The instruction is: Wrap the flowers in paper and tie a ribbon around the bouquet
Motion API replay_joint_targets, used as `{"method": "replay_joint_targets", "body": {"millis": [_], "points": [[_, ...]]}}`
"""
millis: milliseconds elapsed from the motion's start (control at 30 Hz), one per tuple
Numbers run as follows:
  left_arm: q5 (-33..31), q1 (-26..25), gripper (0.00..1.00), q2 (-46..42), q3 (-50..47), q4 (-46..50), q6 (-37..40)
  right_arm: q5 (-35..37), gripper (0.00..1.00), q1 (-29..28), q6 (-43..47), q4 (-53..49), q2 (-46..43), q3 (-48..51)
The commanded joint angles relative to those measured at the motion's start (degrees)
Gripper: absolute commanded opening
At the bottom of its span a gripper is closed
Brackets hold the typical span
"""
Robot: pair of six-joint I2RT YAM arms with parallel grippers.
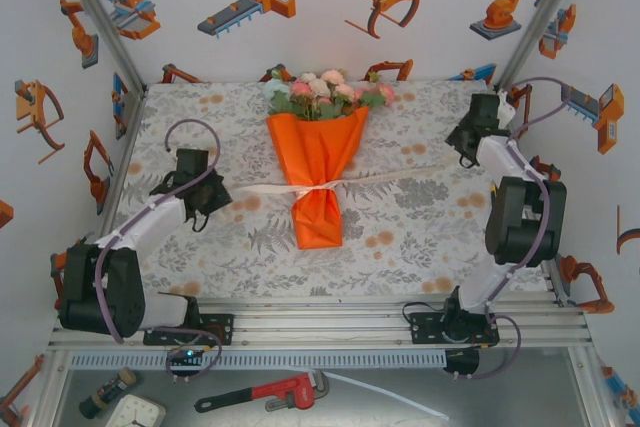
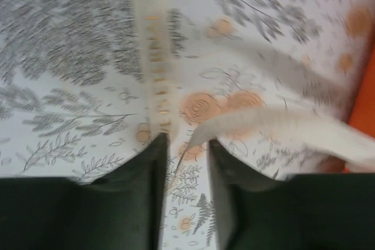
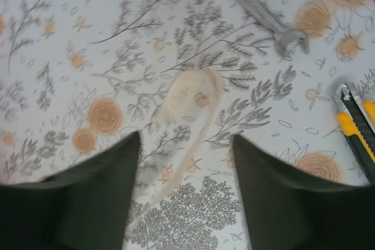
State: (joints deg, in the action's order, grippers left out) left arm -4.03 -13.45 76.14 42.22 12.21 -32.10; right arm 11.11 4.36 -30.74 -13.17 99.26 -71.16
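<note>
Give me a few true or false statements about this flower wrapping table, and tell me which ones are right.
1. The flowers sit wrapped in orange paper. True.
2. The ribbon lies loose, away from the paper. False: it is tied around the paper's middle, with its ends trailing left and right.
3. The blooms point toward the arm bases. False: they point toward the far wall.
4. The left gripper and the right gripper both have open jaws. True.
5. A yellow knife lies on the cloth. True.
</note>
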Motion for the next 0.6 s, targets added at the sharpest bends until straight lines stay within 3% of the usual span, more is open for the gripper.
{"method": "replay_joint_targets", "body": {"millis": [0,67,167,233,367,467,567], "points": [[-0.04,-2.46,0.56,-2.93,3.74,-1.95,8.87,-3.11,0.72,-4.28,8.75,2.97,-7.06,2.19],[3.66,-3.38,0.62,-3.57,5.24,-1.79,14.38,-8.51,0.76,-6.74,13.81,6.15,-10.30,5.19],[10.59,-6.27,0.63,-2.95,7.60,-0.02,25.50,-28.23,0.68,-11.65,29.90,9.07,-12.25,8.77],[11.18,-9.18,0.64,-1.82,9.24,2.45,33.46,-39.56,0.61,-16.57,47.66,8.59,-12.04,11.75],[8.26,-11.01,0.67,1.79,11.70,5.96,38.47,-41.44,0.69,-25.92,70.59,-0.15,-9.74,12.27],[11.10,-11.29,0.68,5.03,12.04,5.57,38.97,-46.58,0.64,-28.58,76.23,-13.10,-4.46,5.85],[13.09,-11.38,0.68,7.37,12.87,5.54,37.26,-45.65,0.63,-30.55,75.93,-18.70,-2.90,4.41]]}}
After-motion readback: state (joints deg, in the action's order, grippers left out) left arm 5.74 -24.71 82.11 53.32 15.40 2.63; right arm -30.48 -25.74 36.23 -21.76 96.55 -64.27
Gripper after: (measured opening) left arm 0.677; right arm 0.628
